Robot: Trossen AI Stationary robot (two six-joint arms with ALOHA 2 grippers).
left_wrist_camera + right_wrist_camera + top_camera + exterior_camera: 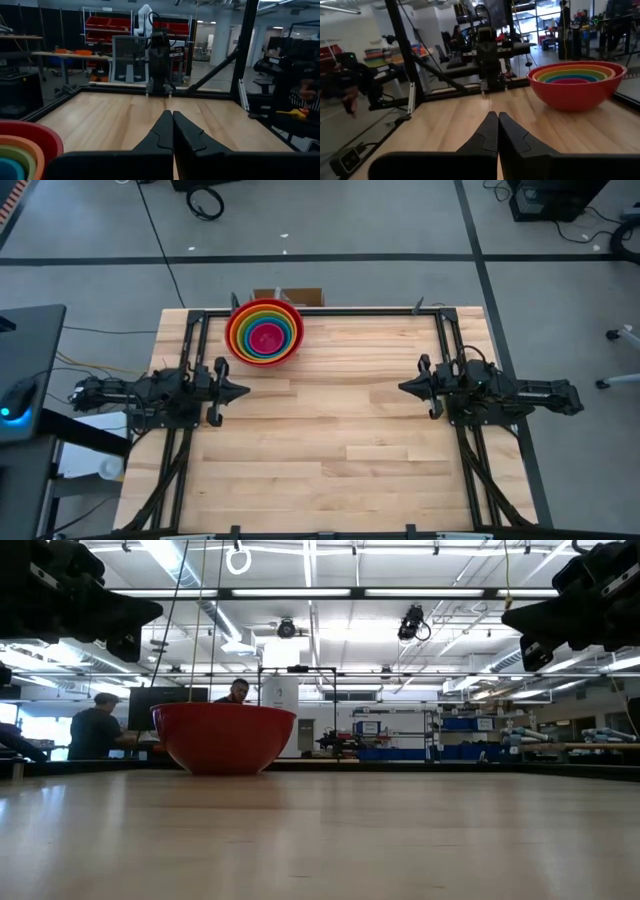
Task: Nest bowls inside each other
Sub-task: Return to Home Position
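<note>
The bowls [265,331] stand nested in one stack near the table's far edge, left of centre: red outermost, then orange, yellow, green, blue, with magenta-pink innermost. The red bowl [223,736] rests on its base; the stack also shows in the right wrist view [576,82] and at the left wrist view's edge [22,150]. My left gripper [245,390] hovers shut at the left side, nearer than the stack. My right gripper [402,388] hovers shut at the right side. Neither holds anything.
A black metal frame [340,311] runs along the table's far edge and sides. A cardboard box [288,296] sits just beyond the far edge. Bare wood [330,420] lies between the two grippers. People sit at desks in the room behind.
</note>
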